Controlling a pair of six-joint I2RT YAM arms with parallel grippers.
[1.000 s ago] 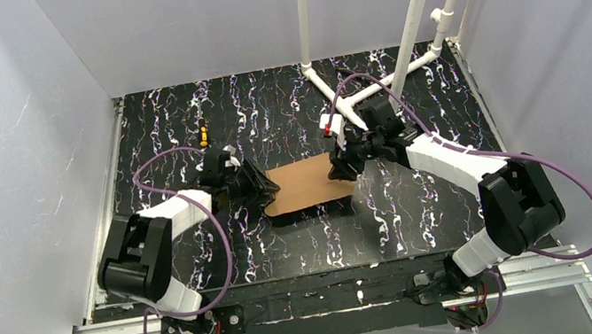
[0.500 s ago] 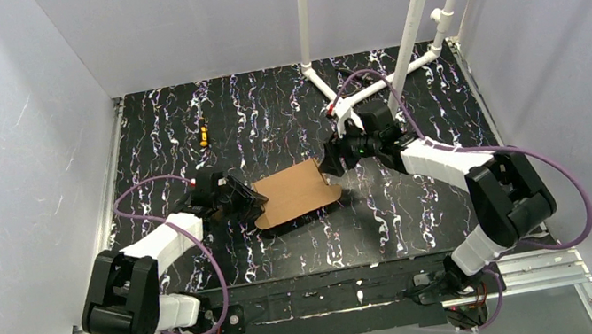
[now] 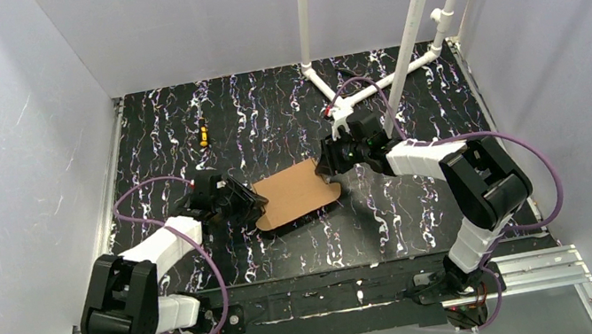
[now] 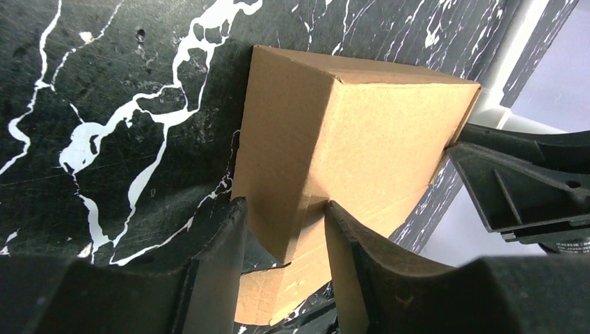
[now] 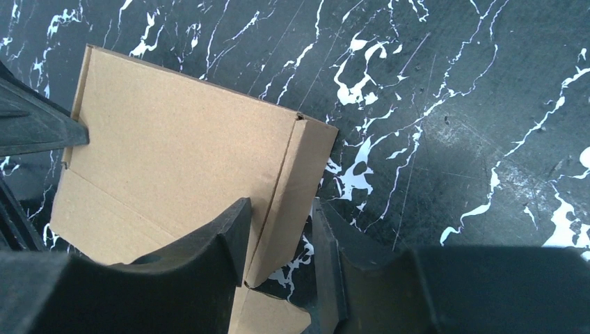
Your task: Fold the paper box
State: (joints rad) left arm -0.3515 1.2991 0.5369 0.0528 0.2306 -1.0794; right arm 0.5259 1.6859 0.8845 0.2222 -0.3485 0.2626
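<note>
While overhead the paper box [image 3: 296,192] looks flat, wrist views reveal folded sides.

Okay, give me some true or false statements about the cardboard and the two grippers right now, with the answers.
1. The paper box sits between the left gripper and the right gripper. True.
2. The paper box is fully folded and closed. False: it is a formed box with its lid down, but the front flap still sticks out.
3. The left gripper's fingers pinch a folded cardboard edge. True.
4. The small yellow object rests on the cardboard. False: it lies on the table, apart, toward the far left.
</note>
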